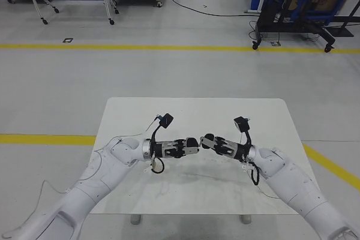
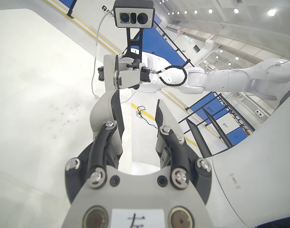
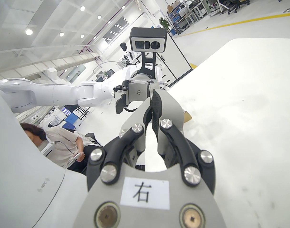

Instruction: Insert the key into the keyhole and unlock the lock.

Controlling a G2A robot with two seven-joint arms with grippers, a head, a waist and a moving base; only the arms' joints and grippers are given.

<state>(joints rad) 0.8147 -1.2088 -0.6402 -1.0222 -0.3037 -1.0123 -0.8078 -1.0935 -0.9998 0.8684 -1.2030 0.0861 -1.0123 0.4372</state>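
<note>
My two grippers meet tip to tip above the middle of the white table (image 1: 198, 114). The left gripper (image 1: 195, 144) is open, and its wrist view shows a wide gap with nothing between the fingers (image 2: 137, 100). Facing it, my right gripper (image 1: 205, 141) has its pads pressed nearly together (image 3: 151, 98). From the left wrist view, a thin silver metal piece, seemingly the key (image 2: 116, 77), sits pinched between the right fingers. One left fingertip (image 2: 116, 94) reaches just under that piece. In the right wrist view the key is hidden by the fingers.
The table top (image 3: 242, 96) around both arms is bare white with faint scuff marks (image 2: 64, 115). A small tan patch (image 3: 187, 116) shows beside a right finger; I cannot tell what it is. The floor with yellow lines (image 1: 48, 139) surrounds the table.
</note>
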